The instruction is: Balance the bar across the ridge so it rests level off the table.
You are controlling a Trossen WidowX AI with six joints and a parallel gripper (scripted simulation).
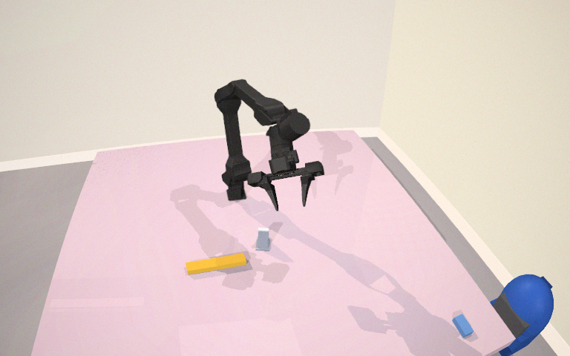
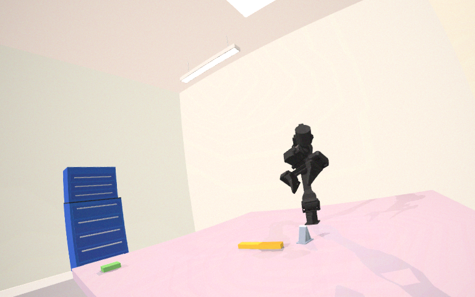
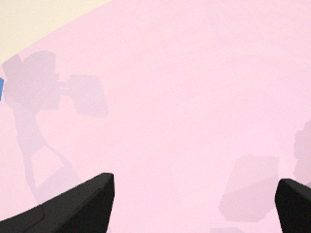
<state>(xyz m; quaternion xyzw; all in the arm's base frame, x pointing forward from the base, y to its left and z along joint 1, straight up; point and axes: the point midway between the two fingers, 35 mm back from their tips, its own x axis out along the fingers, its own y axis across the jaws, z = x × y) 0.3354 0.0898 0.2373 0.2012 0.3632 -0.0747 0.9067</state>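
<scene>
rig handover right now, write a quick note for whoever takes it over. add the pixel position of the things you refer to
End effector (image 1: 290, 208) (image 2: 301, 188) (image 3: 198, 188): open, holding nothing, raised above the table (image 1: 138, 188) (image 2: 227, 237) (image 3: 194, 97).
Yellow bar (image 1: 216, 263) (image 2: 260, 245): lying flat on the table, beside the ridge, not on it.
Grey ridge (image 1: 263, 239) (image 2: 303, 234): standing upright on the table.
Done: no placing step; the bar is ungrasped.
Left: grasp the bar, lift it, lay it level across the ridge clear of the table, let go.

Yellow bar (image 1: 216, 263) (image 2: 260, 245) — pink table (image 1: 138, 218) (image 2: 196, 276) (image 3: 170, 107) — pale grey-blue ridge (image 1: 263, 239) (image 2: 303, 234) — black end effector (image 1: 290, 208) (image 2: 301, 188) (image 3: 198, 188).
</scene>
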